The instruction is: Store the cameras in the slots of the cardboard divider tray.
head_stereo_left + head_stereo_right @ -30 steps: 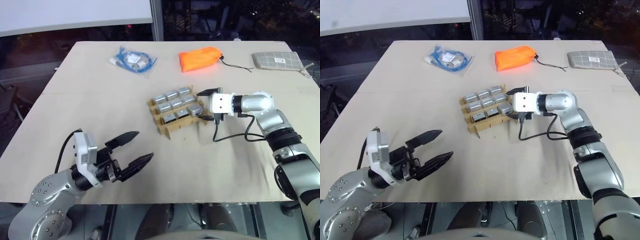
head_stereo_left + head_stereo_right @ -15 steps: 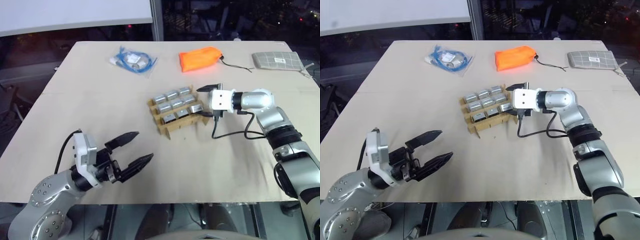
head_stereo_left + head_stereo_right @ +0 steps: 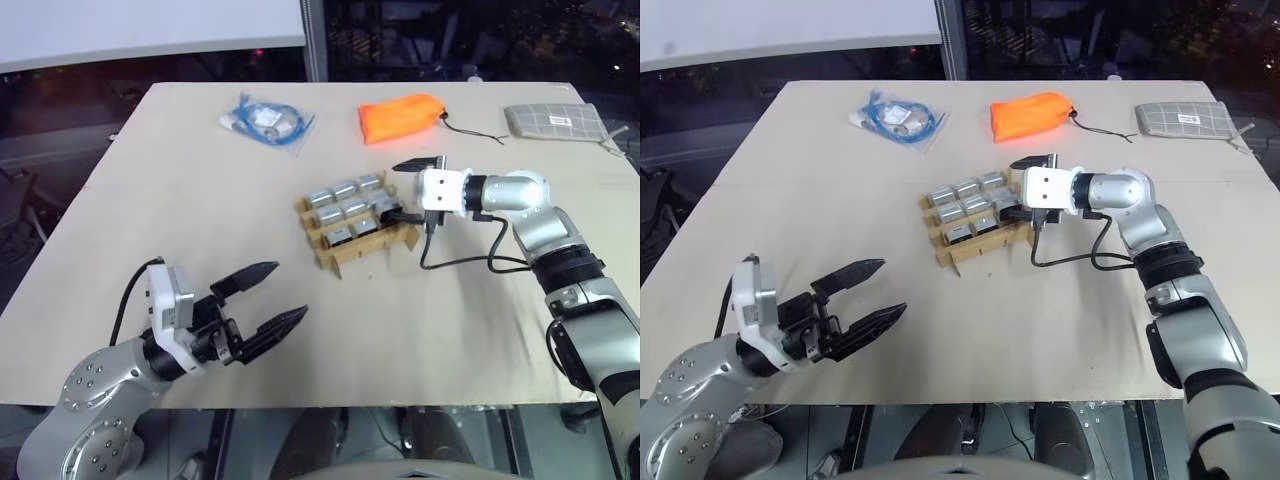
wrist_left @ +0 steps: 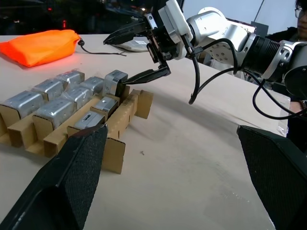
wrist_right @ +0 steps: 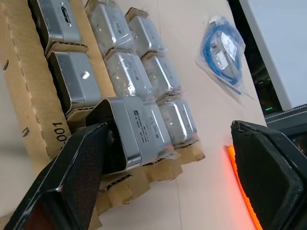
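The table point(image 3: 200, 200), a wide tan surface, carries everything. Near its middle sits the cardboard divider tray point(image 3: 340, 258), a brown grid whose long side runs diagonally, from the near left up toward the far right. Its slots hold the cameras point(image 3: 345, 208), silver-grey blocks packed in rows, their long axes lying along the same diagonal as the rows of the tray. One camera point(image 4: 114, 81) at the tray's right-hand corner stands higher than its neighbours and tilts, its black face turned toward the right gripper.

The right gripper point(image 3: 408, 190) hangs at that corner of the tray, reaching in from the right with its fingers spread wide and nothing clamped between them. Its lower finger point(image 4: 148, 75) lies right against the raised camera's black face; whether it truly touches cannot be told. The upper finger point(image 4: 127, 33) stands clear above the tray, in the air.

The left gripper point(image 3: 268, 297) is well apart from the tray, near the front left of the table, pointing toward the tray with its two black fingers splayed fully and empty.

At the far side of the table lie an orange pouch point(image 3: 399, 116), a grey checked pouch point(image 3: 553, 121) toward the right corner, and a bag of blue cable point(image 3: 266, 121) to the left.
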{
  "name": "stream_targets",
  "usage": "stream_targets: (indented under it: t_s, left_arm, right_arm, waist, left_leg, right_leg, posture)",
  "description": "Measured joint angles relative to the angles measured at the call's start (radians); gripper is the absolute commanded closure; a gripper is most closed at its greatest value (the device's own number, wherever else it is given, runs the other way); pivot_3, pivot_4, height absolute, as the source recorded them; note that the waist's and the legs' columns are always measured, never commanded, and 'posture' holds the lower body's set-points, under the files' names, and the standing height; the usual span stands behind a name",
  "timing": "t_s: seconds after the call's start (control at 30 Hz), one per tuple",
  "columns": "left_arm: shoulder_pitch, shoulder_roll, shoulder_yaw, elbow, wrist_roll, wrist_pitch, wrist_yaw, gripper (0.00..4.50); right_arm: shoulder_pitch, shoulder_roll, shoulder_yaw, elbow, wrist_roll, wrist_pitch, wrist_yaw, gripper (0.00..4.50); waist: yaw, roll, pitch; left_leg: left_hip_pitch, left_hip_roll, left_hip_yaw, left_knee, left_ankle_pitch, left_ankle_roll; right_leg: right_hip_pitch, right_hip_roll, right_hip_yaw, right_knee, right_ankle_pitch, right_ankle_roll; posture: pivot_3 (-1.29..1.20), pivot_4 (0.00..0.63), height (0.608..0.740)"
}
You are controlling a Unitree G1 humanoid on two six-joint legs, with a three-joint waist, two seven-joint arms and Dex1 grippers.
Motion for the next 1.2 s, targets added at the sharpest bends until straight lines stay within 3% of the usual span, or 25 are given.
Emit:
stream_targets:
  t_s: [0.33, 0.57, 0.6, 1.2]
  left_arm:
    - [-0.001, -0.002, -0.001, 0.000, 0.000, -0.003, 0.002, 0.00]
    - [0.002, -0.002, -0.001, 0.000, 0.001, -0.005, 0.006, 0.00]
    - [0.003, -0.002, -0.001, 0.000, 0.001, -0.005, 0.006, 0.00]
    - [0.006, -0.003, -0.001, 0.000, 0.001, -0.008, 0.011, 0.00]
  right_arm:
    - [0.000, 0.011, 0.004, 0.008, 0.001, 0.001, 0.014, 0.44]
    - [-0.005, 0.045, 0.017, 0.076, 0.009, -0.006, 0.037, 3.70]
    - [-0.013, 0.045, 0.022, 0.076, 0.008, -0.011, 0.043, 3.92]
    - [-0.071, 0.019, 0.041, 0.129, 0.052, -0.014, 0.233, 3.92]
  waist:
    - [0.000, 0.000, 0.000]
    - [-0.002, 0.000, 0.000]
    - [-0.004, 0.000, 0.000]
    - [-0.004, 0.000, 0.000]
  left_leg:
    - [0.000, 0.000, 0.000, 0.000, 0.000, 0.000]
    - [0.000, 0.000, 0.000, 0.000, 0.000, 0.000]
    - [0.001, 0.000, 0.001, 0.000, 0.000, 0.000]
    - [0.001, 0.001, 0.000, 0.000, -0.001, 0.001]
  right_leg:
    - [0.000, 0.000, 0.000, 0.000, 0.000, 0.000]
    - [0.000, 0.000, 0.000, 0.000, 0.000, 0.000]
    - [0.001, 0.000, 0.001, 0.000, 0.000, 0.000]
    - [0.000, 0.002, 0.001, 0.000, 0.001, -0.001]
  posture:
    - [0.00, 0.150, 0.740]
    - [0.00, 0.150, 0.740]
    - [0.00, 0.150, 0.740]
    - [0.00, 0.150, 0.740]
